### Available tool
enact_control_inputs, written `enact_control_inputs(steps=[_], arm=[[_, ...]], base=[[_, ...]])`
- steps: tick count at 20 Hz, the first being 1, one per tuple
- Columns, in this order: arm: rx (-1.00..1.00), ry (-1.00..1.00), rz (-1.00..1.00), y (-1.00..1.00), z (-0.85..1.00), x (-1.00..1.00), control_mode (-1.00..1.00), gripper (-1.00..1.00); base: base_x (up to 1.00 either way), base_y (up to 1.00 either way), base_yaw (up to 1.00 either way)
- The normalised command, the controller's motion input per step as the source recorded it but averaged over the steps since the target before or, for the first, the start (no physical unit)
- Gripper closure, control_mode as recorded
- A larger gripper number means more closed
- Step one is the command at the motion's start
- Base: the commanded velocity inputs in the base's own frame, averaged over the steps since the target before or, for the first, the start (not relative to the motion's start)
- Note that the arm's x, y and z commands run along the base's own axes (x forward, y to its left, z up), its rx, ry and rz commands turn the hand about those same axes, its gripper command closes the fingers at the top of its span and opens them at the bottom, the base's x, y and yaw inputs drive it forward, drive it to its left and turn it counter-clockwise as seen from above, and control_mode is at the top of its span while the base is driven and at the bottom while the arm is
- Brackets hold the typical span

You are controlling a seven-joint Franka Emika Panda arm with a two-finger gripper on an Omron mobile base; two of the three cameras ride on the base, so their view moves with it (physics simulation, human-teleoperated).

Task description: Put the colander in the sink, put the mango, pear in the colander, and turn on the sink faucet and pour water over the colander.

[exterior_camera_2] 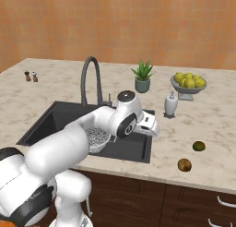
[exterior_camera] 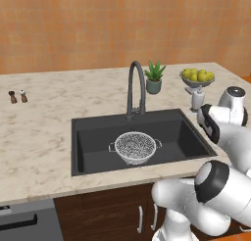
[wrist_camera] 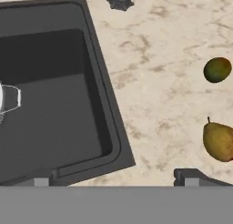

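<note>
While the colander (exterior_camera: 135, 147) sits upright in the middle of the sink (exterior_camera: 93, 132), nothing lies inside its mesh bowl, and the arm partly hides it from the right. Behind the basin arches the sink faucet (exterior_camera: 136, 85). On the worktop right of the sink, near its front edge, lie the mango (wrist_camera: 217, 69) and pear (wrist_camera: 218, 140), apart. The gripper (wrist_camera: 117, 176) hovers over the sink's right rim, fingers spread wide, tips barely visible. A footed bowl (exterior_camera_2: 187, 85) holds yellow fruit.
</note>
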Motion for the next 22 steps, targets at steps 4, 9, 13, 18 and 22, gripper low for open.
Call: enact_control_inputs(steps=[4, 9, 13, 18, 22], arm=[[0.02, 0.07, 0.00, -0.78, -0.04, 0.13, -1.00, -1.00], [0.00, 0.03, 0.01, -0.69, -0.06, 0.35, -1.00, -1.00], [0.01, 0.00, 0.02, -0.74, -0.06, 0.19, -1.00, -1.00], [0.00, 0.00, 0.02, -0.62, -0.23, 0.22, -1.00, -1.00], [0.00, 0.01, 0.00, -0.53, -0.19, 0.11, -1.00, -1.00]], base=[[0.00, 0.00, 0.00], [0.00, 0.00, 0.00], [0.00, 0.00, 0.00], [0.00, 0.00, 0.00], [0.00, 0.00, 0.00]])
